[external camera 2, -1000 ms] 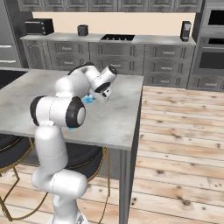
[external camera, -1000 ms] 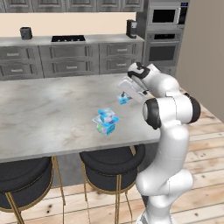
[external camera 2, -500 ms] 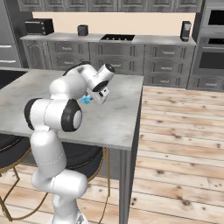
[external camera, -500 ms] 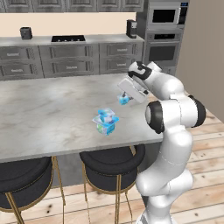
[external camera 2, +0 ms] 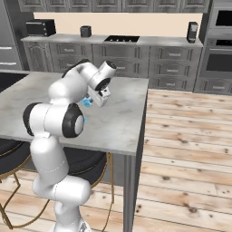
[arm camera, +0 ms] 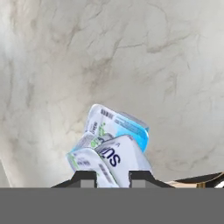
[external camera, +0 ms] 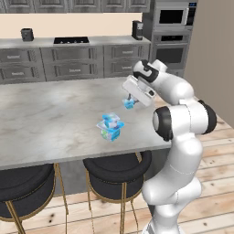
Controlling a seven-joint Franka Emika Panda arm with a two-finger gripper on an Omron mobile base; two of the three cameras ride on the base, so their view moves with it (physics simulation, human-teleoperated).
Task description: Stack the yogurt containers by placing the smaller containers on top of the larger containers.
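Note:
The smaller container [external camera: 129, 103] is a tiny light-blue cup just under my hand, over the right part of the island counter [external camera: 50, 114]. My gripper [external camera: 130, 99] is shut on it. From the right base view the cup [external camera 2: 86, 102] peeks out left of the hand [external camera 2: 98, 95]. In the hand view the blue-and-white container [arm camera: 114, 144] reaches down between my finger tips [arm camera: 85, 177]. The larger container [external camera: 110, 126], a squarish blue-and-white pack, stands on the counter nearer the front edge, down-left of the gripper and apart from it.
Two black bar stools [external camera: 116, 167] stand under the counter's front edge. The counter's right edge [external camera 2: 144, 95] drops to a wooden floor. Grey cabinets, a cooktop [external camera: 71, 40] and wall ovens [external camera: 170, 32] line the back wall.
The wrist has turned slightly and the elbow has shifted. The small cup stays at nearly the same spot in the gripper. The larger pack has not moved.

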